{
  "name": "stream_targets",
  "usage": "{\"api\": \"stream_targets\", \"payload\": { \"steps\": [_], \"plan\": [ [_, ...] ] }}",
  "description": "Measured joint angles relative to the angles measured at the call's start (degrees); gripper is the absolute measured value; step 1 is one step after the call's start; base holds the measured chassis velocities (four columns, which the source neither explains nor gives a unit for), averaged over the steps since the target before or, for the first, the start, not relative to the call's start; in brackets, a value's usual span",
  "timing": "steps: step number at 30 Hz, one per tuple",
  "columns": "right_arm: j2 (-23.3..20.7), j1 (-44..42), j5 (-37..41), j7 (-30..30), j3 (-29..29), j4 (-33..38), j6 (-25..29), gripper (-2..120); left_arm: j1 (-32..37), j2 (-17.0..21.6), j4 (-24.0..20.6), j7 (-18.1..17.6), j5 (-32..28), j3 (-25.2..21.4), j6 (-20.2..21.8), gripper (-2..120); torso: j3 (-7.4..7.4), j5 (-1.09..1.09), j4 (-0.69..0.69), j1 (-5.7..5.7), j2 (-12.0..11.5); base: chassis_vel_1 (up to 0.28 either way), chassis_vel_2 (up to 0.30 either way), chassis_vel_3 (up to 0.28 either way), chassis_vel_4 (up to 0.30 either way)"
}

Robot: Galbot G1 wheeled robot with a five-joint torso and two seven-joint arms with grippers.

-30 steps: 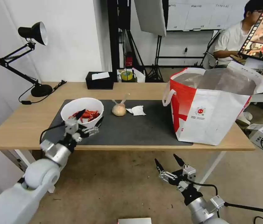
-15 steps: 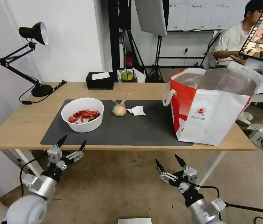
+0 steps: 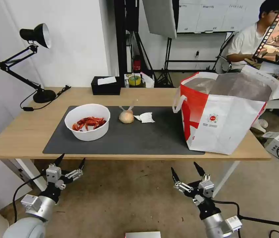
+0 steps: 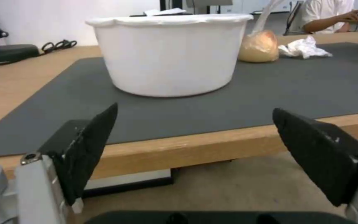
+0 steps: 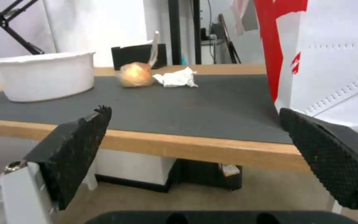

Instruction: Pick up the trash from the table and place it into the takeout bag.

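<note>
Two grippers are both hanging in front of the front edge of the long light-wood bench [image 3: 23, 132] right now, and neither one has hold of anything. Left gripper [image 3: 70, 162] has its black fingers [image 4: 92, 146] spread wide, tips pointing toward the bench edge. Straight ahead of those fingers, on the big dark grey rectangular mat [image 3: 139, 138], sits the white round bowl of red crayfish shells [image 3: 87, 121]; in the left wrist view the bowl's wall [image 4: 171, 56] sits right between the two fingertips, well apart from them.

Right gripper [image 3: 186, 170] is the same deal: fingers [image 5: 75, 146] splayed far apart, nothing between them, out in front of the bench edge. Beyond its fingers and further back on the mat is the small knotted clear bag with a beige lump inside [image 3: 126, 116], and just beside that, on the side toward the tote, the crumpled white tissue [image 3: 145, 117]. They look close enough to be touching, but I can't tell for sure.

On the outer side of the right fingers stands the large boxy white-and-red takeout bag with silver foil lining [image 3: 225, 115], upright on the bench end with its mouth open, one bottom corner sitting over the mat's edge. Its white loop handle [image 3: 178, 102] droops toward the mat.

Past everything, at the far edge of the bench, there's a black tissue box [image 3: 105, 85] and a black desk lamp [image 3: 30, 59].
</note>
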Motion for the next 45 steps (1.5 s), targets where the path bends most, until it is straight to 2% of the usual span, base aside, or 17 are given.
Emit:
{"api": "stream_targets", "payload": {
  "steps": [18,25,29,32,33,36,37,40,41,44,45],
  "plan": [
    [0.2,-0.9,-0.1,-0.3,0.5,0.5,0.3,100,0.3,-1.1,-0.4,0.0,-0.3,0.5,0.1,100,0.0,0.0,0.0,0.0,0.0,0.0,0.0,0.0,0.0],
    [-1.1,-0.3,0.3,-0.3,0.1,2.0,-0.2,100,0.5,-1.0,-1.3,0.1,-0.3,0.5,0.2,100,0.0,0.0,-0.01,0.0,0.0,0.0,0.0,0.0,0.0],
    [-3.5,1.8,1.4,-0.3,-0.7,3.1,-2.2,100,0.3,-0.9,-1.6,0.1,-0.3,0.7,0.4,100,0.0,0.01,-0.01,0.0,0.0,0.0,0.0,0.0,0.0],
    [-8.1,6.4,5.3,-0.3,-2.0,4.4,-5.5,100,0.2,-0.8,-1.6,0.2,-0.3,0.8,0.5,100,0.0,0.02,-0.01,0.0,0.0,0.0,0.0,0.0,0.0],
    [-8.1,6.4,5.3,-0.3,-2.0,4.4,-5.5,100,0.2,-0.8,-1.6,0.2,-0.3,0.8,0.5,100,0.0,0.02,-0.01,0.0,0.0,0.0,0.0,0.0,0.0],
    [-13.9,13.9,11.1,0.0,-3.6,5.0,-8.5,100,0.2,-0.7,-1.7,0.2,-0.3,0.9,0.5,100,0.0,0.01,0.0,0.0,0.0,0.0,0.0,0.0,0.0],
    [-13.9,13.9,11.1,0.0,-3.6,5.0,-8.5,100,0.2,-0.7,-1.7,0.2,-0.3,0.9,0.5,100,0.0,0.01,0.0,0.0,0.0,0.0,0.0,0.0,0.0],
    [-19.9,23.5,17.0,0.4,-6.4,4.3,-11.1,100,0.0,-0.6,-1.7,0.2,-0.3,0.9,1.0,100,0.01,-0.01,0.01,0.01,0.0,0.0,0.0,0.0,0.0],
    [-19.9,23.5,17.0,0.4,-6.4,4.3,-11.1,100,0.0,-0.6,-1.7,0.2,-0.3,0.9,1.0,100,0.01,-0.01,0.01,0.01,0.0,0.0,0.0,0.0,0.0],
    [-23.6,32.7,21.7,0.8,-10.4,2.0,-13.6,100,-0.4,-0.4,-1.8,0.2,-0.5,1.0,1.5,100,0.01,0.0,0.0,0.01,0.0,0.0,0.0,0.0,0.0],
    [-23.6,32.7,21.7,0.8,-10.4,2.0,-13.6,100,-0.4,-0.4,-1.8,0.2,-0.5,1.0,1.5,100,0.01,0.0,0.0,0.01,0.0,0.0,0.0,0.0,0.0]
  ]
}}
